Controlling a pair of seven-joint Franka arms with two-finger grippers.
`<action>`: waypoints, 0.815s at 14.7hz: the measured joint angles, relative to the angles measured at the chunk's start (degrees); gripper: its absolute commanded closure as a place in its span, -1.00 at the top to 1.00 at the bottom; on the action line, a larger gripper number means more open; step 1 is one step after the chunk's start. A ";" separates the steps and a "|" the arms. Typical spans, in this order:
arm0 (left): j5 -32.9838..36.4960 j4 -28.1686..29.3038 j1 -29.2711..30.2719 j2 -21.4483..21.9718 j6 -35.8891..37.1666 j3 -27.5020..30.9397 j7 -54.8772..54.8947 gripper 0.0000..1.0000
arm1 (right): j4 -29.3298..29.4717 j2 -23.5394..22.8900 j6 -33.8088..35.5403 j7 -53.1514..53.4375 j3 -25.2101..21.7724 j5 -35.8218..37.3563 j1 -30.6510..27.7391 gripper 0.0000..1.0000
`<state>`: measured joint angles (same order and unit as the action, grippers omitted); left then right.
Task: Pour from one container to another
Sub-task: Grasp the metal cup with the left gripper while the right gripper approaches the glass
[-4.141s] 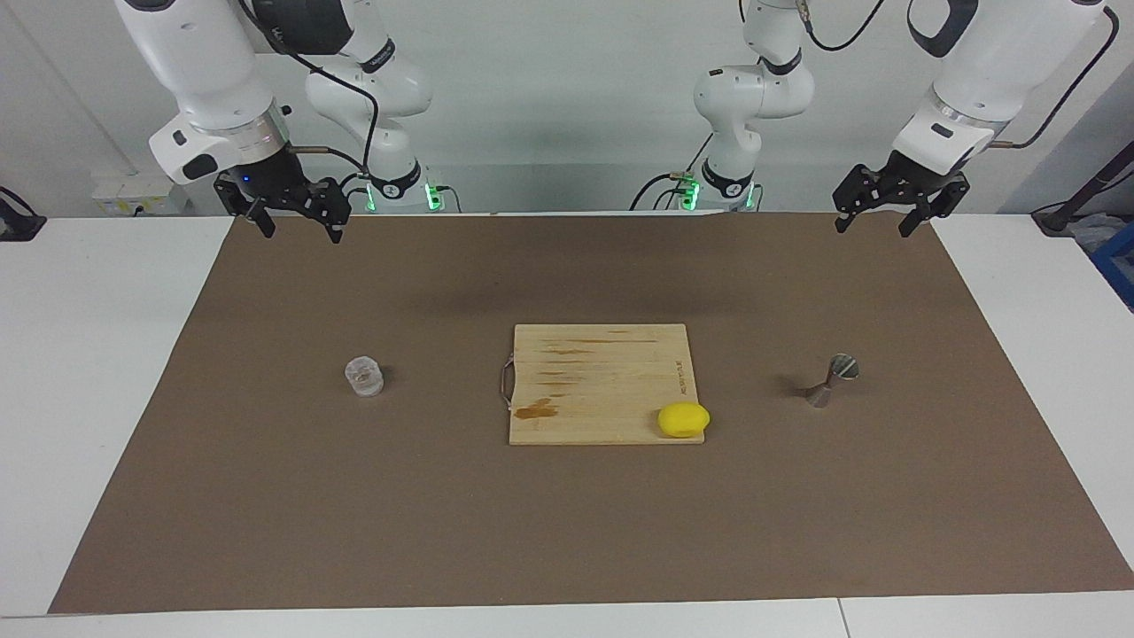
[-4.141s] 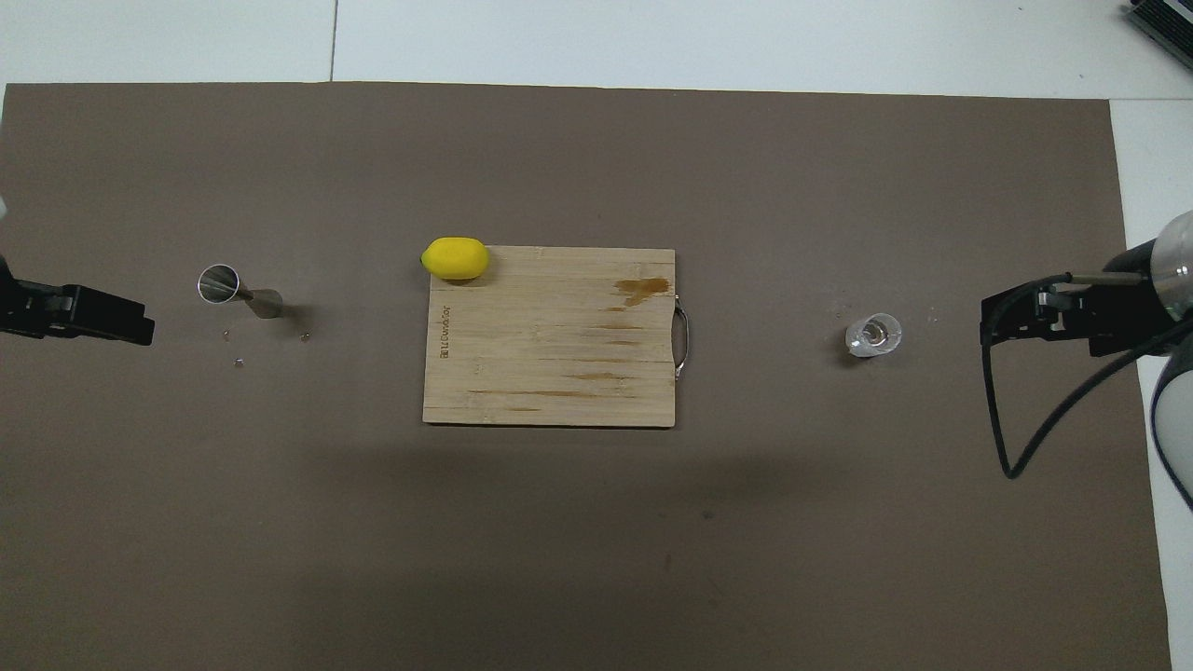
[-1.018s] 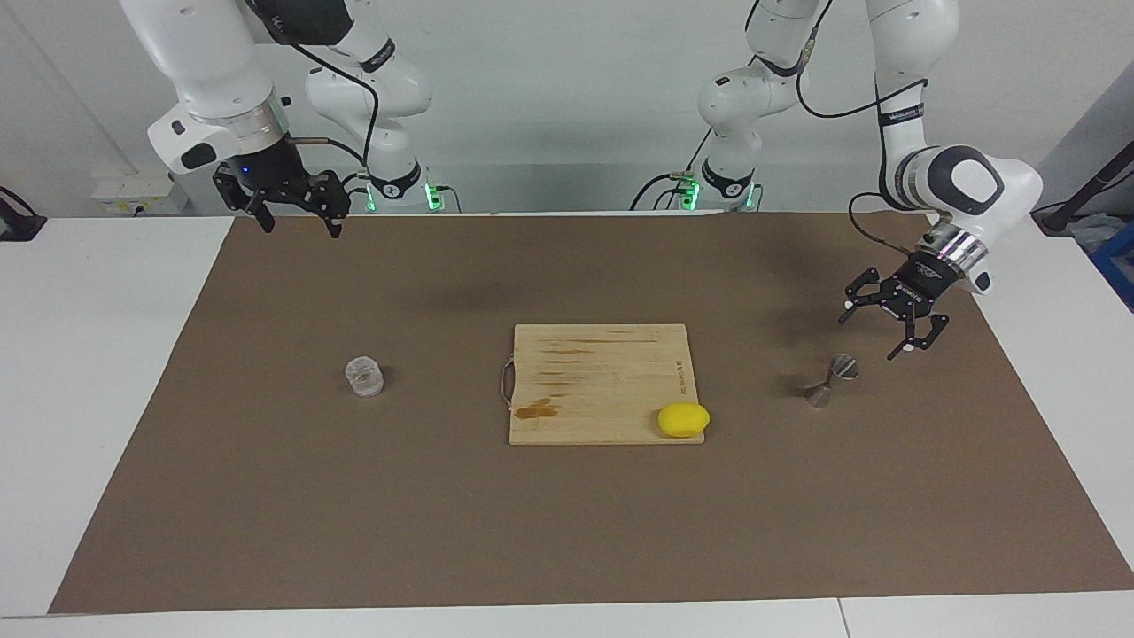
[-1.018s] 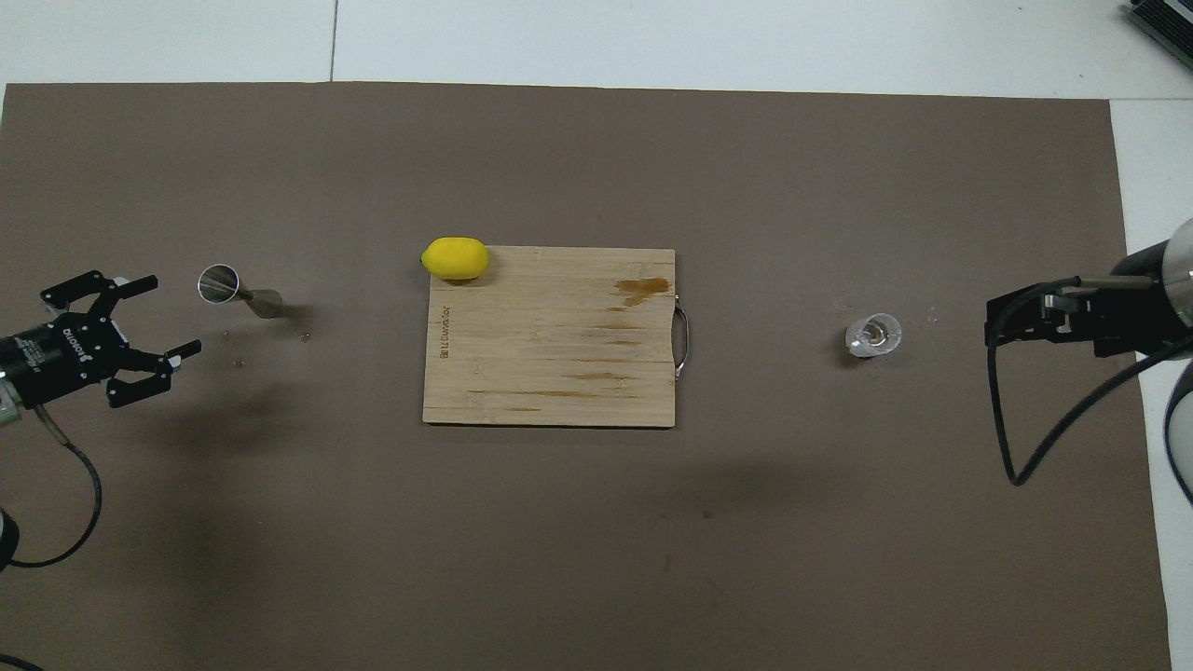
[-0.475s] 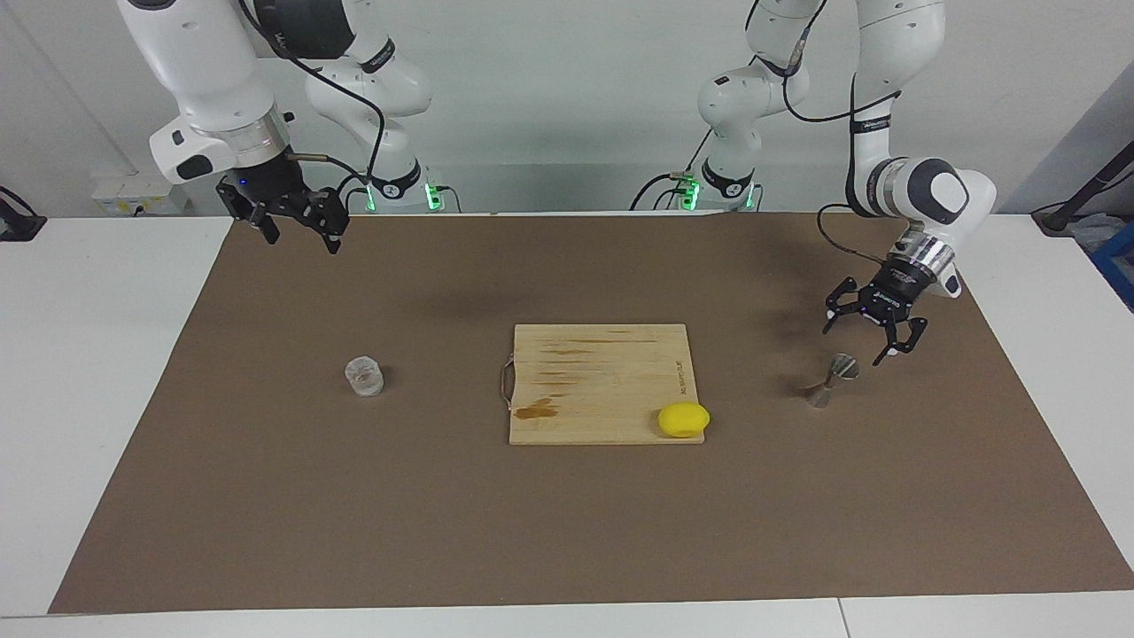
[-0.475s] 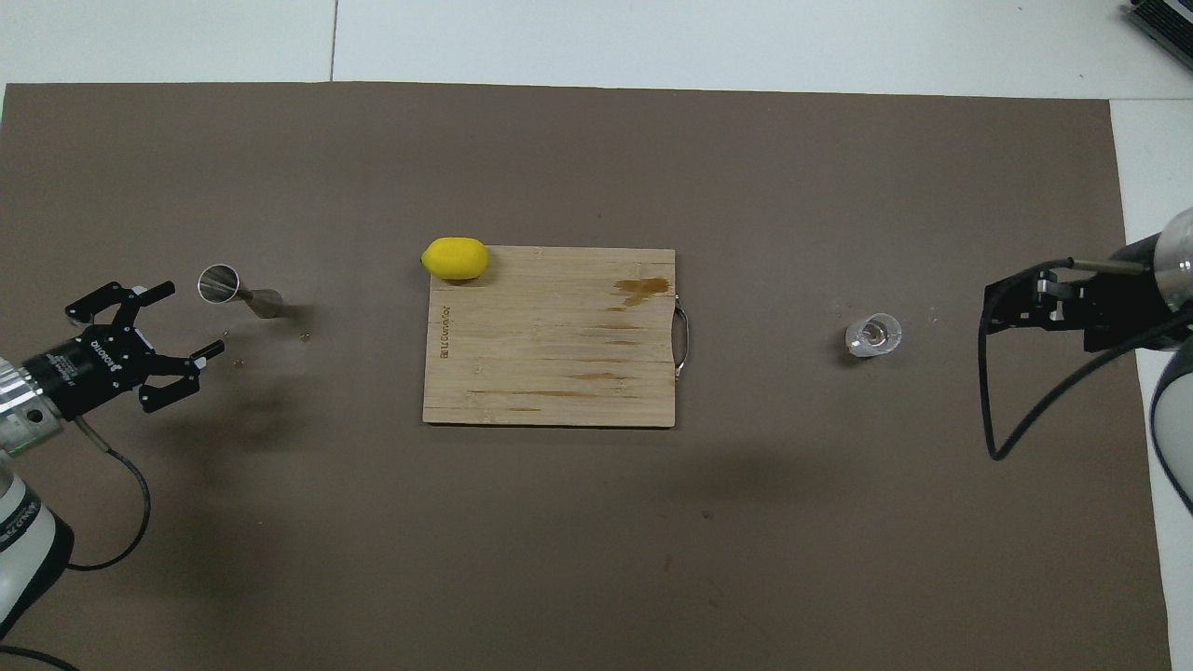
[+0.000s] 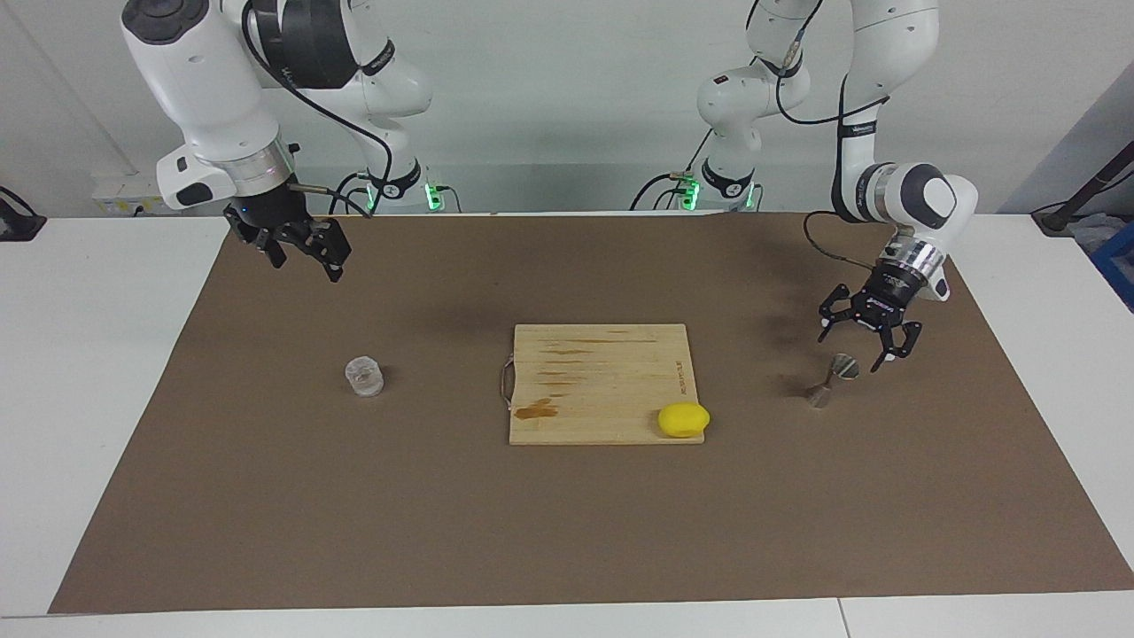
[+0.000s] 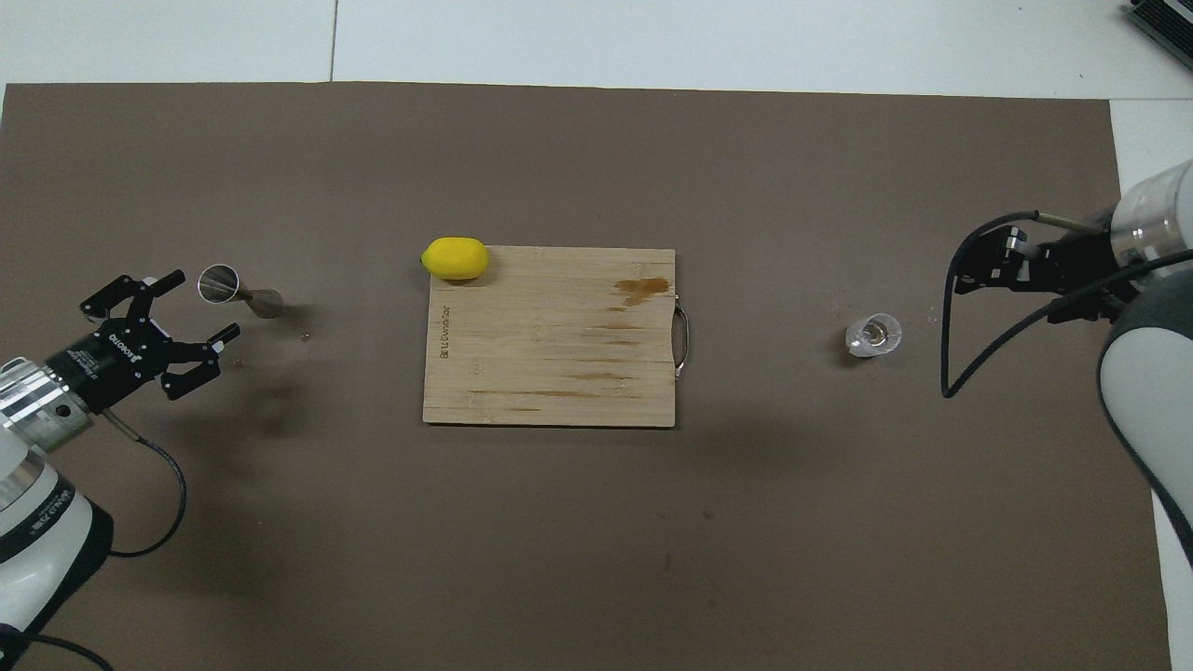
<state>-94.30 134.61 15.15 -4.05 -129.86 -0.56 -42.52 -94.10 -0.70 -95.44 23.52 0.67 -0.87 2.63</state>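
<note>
Left gripper (image 7: 869, 346), fingers spread wide and empty, hangs just over the steel jigger (image 7: 831, 380), which stands upright on the brown mat (image 7: 567, 532) at three o'clock from the cutting board (image 7: 602, 381) in the facing view; it should probably close across the narrow waist and lift the jigger; right gripper (image 7: 306, 257), also apart, hovers at eleven o'clock from the glass tumbler (image 7: 364, 376), which stands at nine o'clock from the board.
</note>
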 measured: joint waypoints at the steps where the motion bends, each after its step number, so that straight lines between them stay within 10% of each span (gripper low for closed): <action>1: -1.07 0.02 -0.05 -0.38 -0.06 0.00 0.69 1.00 | 0.10 -0.07 -0.17 1.35 -0.15 -0.83 -0.12 0.81; 12: -9.42 0.00 -3.40 -1.47 -3.69 -0.04 3.57 0.90 | 0.14 -8.78 -6.00 24.33 -0.61 -3.86 -4.38 0.78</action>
<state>-103.71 134.61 11.75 -5.53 -133.55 -0.60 -38.94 -93.96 -9.48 -101.44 47.85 0.06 -4.74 -1.75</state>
